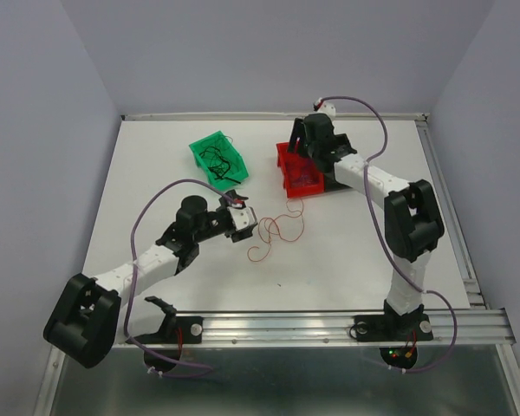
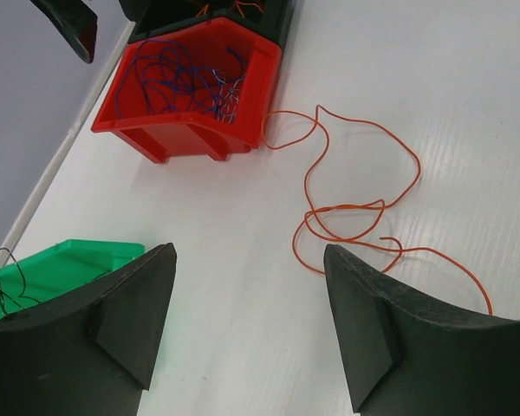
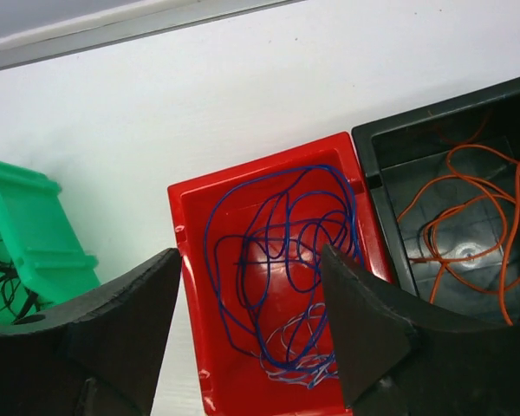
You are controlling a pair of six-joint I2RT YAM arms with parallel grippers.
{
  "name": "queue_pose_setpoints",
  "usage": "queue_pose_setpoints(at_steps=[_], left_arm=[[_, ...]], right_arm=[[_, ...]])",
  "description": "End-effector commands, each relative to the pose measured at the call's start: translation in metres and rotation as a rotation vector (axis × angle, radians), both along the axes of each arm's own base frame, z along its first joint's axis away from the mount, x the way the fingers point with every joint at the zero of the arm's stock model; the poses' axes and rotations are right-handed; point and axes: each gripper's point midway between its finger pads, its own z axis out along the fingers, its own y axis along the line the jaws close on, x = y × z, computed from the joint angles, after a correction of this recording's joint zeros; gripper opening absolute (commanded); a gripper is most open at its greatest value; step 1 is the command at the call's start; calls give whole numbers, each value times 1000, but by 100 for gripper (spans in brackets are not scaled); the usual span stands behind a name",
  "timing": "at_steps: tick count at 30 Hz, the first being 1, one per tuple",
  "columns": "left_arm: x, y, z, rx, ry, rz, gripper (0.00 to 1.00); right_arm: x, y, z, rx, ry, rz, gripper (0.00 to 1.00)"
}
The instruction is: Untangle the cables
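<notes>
One loose orange strand (image 2: pixel 364 205) lies curled on the table (image 2: pixel 468 78), reaching to the red bin (image 2: pixel 186 132) that holds blue wires (image 3: pixel 282 227). The left gripper (image 2: pixel 247 260) hovers near it, fingers spread. The right gripper (image 3: pixel 251 260), also spread, hangs over the bin. Such a thin wire may slip from the pinch, or snag on the bin.

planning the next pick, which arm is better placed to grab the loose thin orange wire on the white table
Left. The left gripper hovers open with the thin orange wire just ahead; the right gripper is over the red plastic bin.
</notes>
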Motion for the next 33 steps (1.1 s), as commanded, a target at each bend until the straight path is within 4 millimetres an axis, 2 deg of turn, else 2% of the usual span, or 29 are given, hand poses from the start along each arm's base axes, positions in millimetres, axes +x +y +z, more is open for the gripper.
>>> queue_pose_setpoints(at_steps=[1,2,3,4,5,6,7,8,10,11,12,14,17,20,21,22,24,25,26,27,28,29,32,33], left_arm=[[9,-8,15,-8,-34,-18,82],[11,-10,16,-7,-31,-24,83],[10,-11,9,5,-12,-25,84],[13,-12,2,29,14,-27,84],[14,-15,1,36,23,-24,85],[16,-17,-1,44,32,-26,84],[15,-18,-1,48,34,-28,85],[14,-19,-1,50,36,-30,85],[12,-21,0,49,36,-35,85],[12,-21,0,45,38,-32,85],[14,-20,2,43,37,-20,85],[18,-17,5,39,38,12,85],[18,-12,17,13,9,31,84],[20,3,45,-73,-55,103,84],[24,12,53,-99,-73,148,85],[28,29,71,-165,-98,202,88],[29,43,85,-217,-110,228,90],[30,51,96,-246,-120,244,90],[36,64,100,-272,-108,281,91],[36,68,107,-287,-109,282,91],[39,72,107,-292,-104,294,91],[40,75,108,-294,-105,296,91],[40,76,106,-293,-105,293,91],[40,76,106,-292,-103,285,91]], right_arm=[[-31,5,34,13,-29,47,73],[-41,9,45,36,-36,84,75],[-49,9,28,21,2,94,76],[-69,9,22,12,19,116,80],[-81,8,14,5,39,129,81],[-96,11,22,10,27,149,83],[-107,11,18,5,34,158,88],[-126,3,-7,-23,84,162,90],[-150,6,-15,-34,99,190,99],[-161,6,-9,-24,86,204,100],[-176,3,-27,-34,124,219,100],[-196,5,-39,-54,137,247,100],[-205,12,-49,-72,130,282,100],[-212,25,-59,-61,104,372,100],[-218,35,-60,-41,110,436,100],[-222,45,-62,-47,94,485,100],[-224,53,-64,-77,83,496,100],[-231,63,-72,-125,86,538,100],[-230,71,-68,-142,69,544,100],[-230,74,-69,-181,56,545,100],[-239,85,-78,-211,64,576,100],[-239,90,-77,-225,55,571,100],[-235,103,-78,-270,32,534,100],[-231,101,-78,-295,21,500,100]])
